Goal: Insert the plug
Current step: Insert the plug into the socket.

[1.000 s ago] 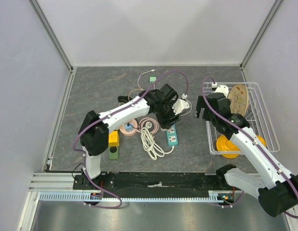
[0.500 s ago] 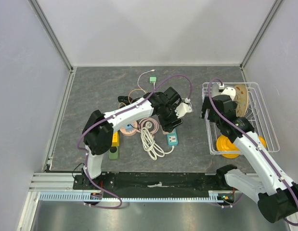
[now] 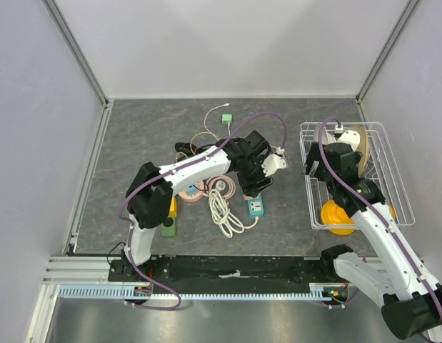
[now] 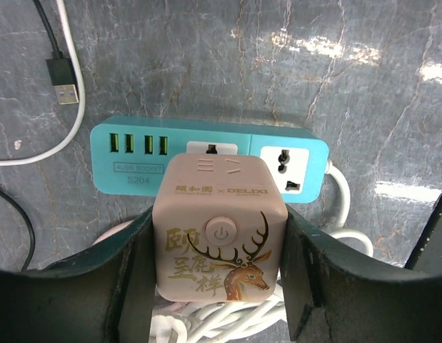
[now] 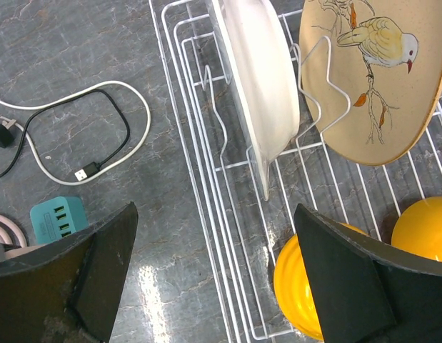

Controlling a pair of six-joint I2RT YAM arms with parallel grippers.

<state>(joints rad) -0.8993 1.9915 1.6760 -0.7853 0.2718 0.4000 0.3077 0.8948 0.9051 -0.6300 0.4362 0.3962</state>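
table (image 3: 146,136) w/ pwr strip (image 3: 256,207), dish rack (image 3: 396,179)

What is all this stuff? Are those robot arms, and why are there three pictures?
Yes, these are two robot arms bolted to a grey table, each ending in a two-fingered gripper. The wide picture looks down from above. The other two come from small cameras on the wrists. The left gripper is squeezing a pink cube-shaped plug adapter with a deer drawing, held over a teal power strip lying among loose cables. The right gripper is open and holds nothing; it hangs over the edge of a white wire dish rack holding a white plate, a beige plate with a painted bird and yellow bowls.
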